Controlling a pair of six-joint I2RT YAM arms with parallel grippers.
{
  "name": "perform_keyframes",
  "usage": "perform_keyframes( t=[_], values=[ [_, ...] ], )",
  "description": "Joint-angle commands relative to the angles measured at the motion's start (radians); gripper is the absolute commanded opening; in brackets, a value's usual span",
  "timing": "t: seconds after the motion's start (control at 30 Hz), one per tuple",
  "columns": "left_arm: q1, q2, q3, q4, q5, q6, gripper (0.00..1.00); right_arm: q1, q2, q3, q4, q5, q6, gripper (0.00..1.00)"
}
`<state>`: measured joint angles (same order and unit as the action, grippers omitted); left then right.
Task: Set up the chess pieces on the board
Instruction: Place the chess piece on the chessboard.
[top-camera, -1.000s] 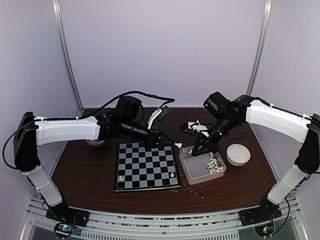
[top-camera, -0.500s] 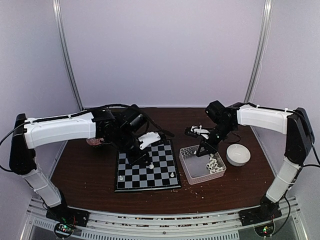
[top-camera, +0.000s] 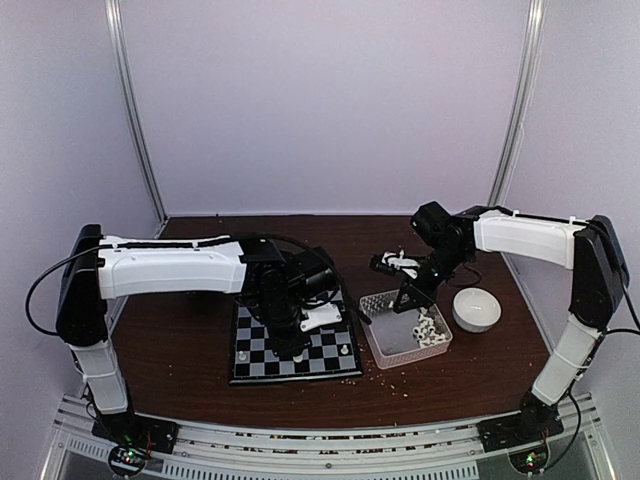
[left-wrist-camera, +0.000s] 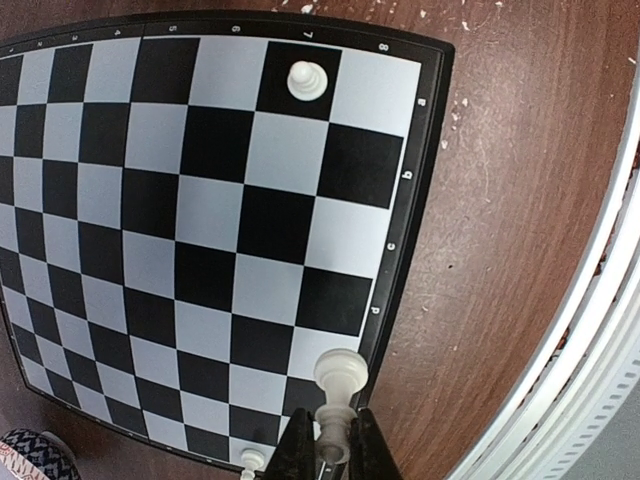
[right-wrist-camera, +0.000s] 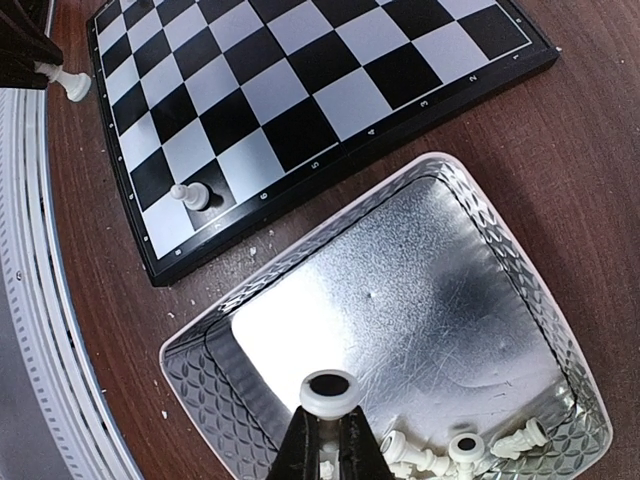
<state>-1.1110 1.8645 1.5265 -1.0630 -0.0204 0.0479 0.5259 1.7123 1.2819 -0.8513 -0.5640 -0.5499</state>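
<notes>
Left wrist view crops the left tool (left-wrist-camera: 334, 434) pinching a chess piece (left-wrist-camera: 338, 376).

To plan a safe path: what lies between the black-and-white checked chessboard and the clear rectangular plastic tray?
Only a narrow strip of brown table with a few pale crumbs; the right wrist view shows it.

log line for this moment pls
left pincer shut on white piece over board | right pincer shut on second white piece over tray | two pieces standing on board
</notes>
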Motion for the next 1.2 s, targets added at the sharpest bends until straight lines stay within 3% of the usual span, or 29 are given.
perform_keyframes(
  t=[0.0,0.47,1.17],
  values=[
    [-0.001,0.039,0.039,0.015,0.001,0.016,0.00,0.002,0.008,-0.013,0.001,0.018,0.002,0.00],
    [-0.001,0.141,0.058,0.063,0.002,0.008,0.00,0.002,0.012,-0.017,-0.002,0.014,0.001,0.00],
    [-0.003,0.125,0.026,0.000,-0.010,-0.010,0.00,0.002,0.031,-0.007,-0.009,0.009,-0.001,0.00]
  ],
)
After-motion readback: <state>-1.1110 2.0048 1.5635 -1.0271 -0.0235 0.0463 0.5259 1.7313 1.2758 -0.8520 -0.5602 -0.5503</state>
